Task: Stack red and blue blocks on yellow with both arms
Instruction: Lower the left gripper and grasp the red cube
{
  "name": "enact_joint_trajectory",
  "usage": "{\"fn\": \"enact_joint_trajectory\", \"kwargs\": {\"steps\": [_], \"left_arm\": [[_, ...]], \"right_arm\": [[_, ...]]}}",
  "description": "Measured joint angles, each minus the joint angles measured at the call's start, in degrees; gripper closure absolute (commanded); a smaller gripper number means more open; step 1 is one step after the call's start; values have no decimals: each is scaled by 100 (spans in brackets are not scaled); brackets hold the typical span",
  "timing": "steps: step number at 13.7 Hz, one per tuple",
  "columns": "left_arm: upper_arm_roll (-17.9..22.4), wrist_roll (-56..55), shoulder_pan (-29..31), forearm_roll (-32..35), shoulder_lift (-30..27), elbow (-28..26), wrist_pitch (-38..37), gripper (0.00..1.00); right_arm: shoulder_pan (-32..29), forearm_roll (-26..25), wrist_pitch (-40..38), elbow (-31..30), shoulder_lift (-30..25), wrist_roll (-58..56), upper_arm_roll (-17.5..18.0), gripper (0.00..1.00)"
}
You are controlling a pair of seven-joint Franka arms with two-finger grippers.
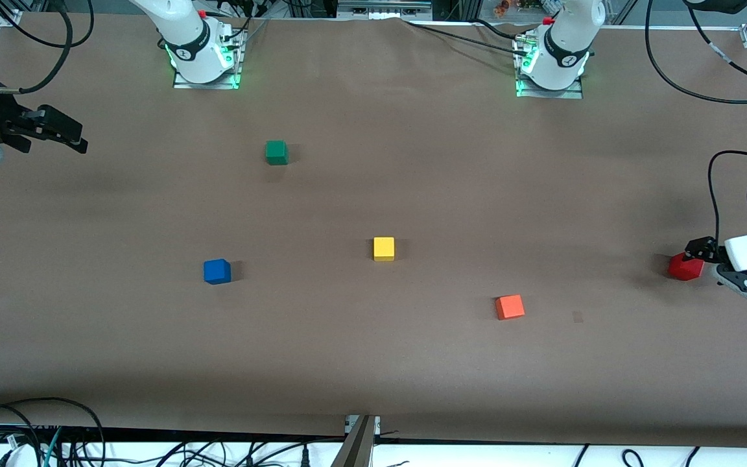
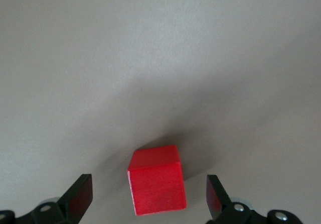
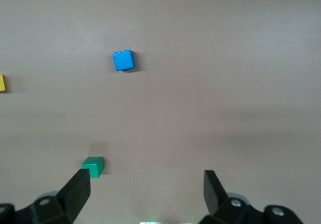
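Note:
The red block (image 1: 685,267) rests on the table at the left arm's end. My left gripper (image 1: 699,264) is open and still above it. In the left wrist view the red block (image 2: 156,186) lies between the spread fingers of the left gripper (image 2: 149,193), touching neither. The blue block (image 1: 216,271) sits toward the right arm's end, and shows in the right wrist view (image 3: 123,60). The yellow cube (image 1: 384,248) stands alone mid-table, with its edge in the right wrist view (image 3: 2,82). My right gripper (image 1: 74,139) waits open and empty, raised over the right arm's end of the table; it shows in its wrist view (image 3: 147,184).
A green cube (image 1: 276,152) sits farther from the front camera than the blue block, and shows in the right wrist view (image 3: 93,166). An orange cube (image 1: 509,307) lies nearer the front camera than the yellow cube, toward the left arm's end. Cables run along the table's edges.

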Motion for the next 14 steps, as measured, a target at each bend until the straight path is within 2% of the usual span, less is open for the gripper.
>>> {"fn": "enact_joint_trajectory", "kwargs": {"steps": [4, 12, 13, 14], "left_arm": [[1, 2, 215, 0, 80, -242, 245, 0], [-73, -494, 216, -1, 99, -455, 293, 1], [-78, -524, 205, -1, 98, -456, 300, 40], [-79, -574, 193, -1, 97, -456, 305, 61]], "right_arm": [[0, 0, 1, 1, 0, 0, 1, 0], [0, 0, 1, 1, 0, 0, 1, 0], [0, 0, 1, 1, 0, 0, 1, 0], [0, 0, 1, 1, 0, 0, 1, 0]]}}
